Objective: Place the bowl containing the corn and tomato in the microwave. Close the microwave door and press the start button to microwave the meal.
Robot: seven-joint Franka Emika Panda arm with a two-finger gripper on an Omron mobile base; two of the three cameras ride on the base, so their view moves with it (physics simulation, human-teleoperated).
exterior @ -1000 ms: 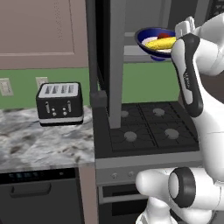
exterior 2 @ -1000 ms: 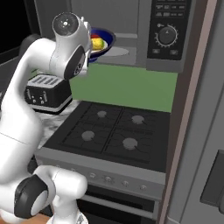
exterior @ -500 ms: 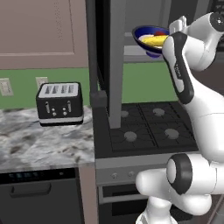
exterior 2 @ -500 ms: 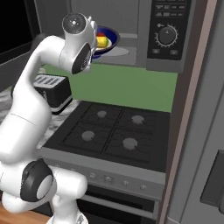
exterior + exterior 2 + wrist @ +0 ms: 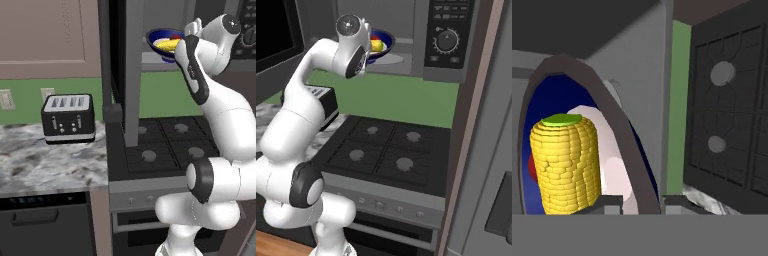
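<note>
The dark blue bowl (image 5: 161,39) hangs tilted at the mouth of the microwave (image 5: 406,22), just above its white tray (image 5: 392,59). My gripper (image 5: 641,202) is shut on the bowl's rim (image 5: 621,131), one fingertip inside and one outside. The yellow corn (image 5: 564,162) lies in the bowl, with the red tomato (image 5: 532,168) half hidden behind it. Both also show in the bowl (image 5: 383,42) from the right. The microwave door (image 5: 127,75) stands swung open to the left. The black control strip (image 5: 448,35) is to the right of the cavity.
A black toaster (image 5: 68,118) stands on the marble counter (image 5: 45,162) at the left. A black gas stove (image 5: 388,147) lies below the microwave. A tall grey cabinet side (image 5: 476,125) rises on the right.
The arm has carried the bowl a little higher and further in toward the microwave cavity. The grip on the rim is unchanged.
</note>
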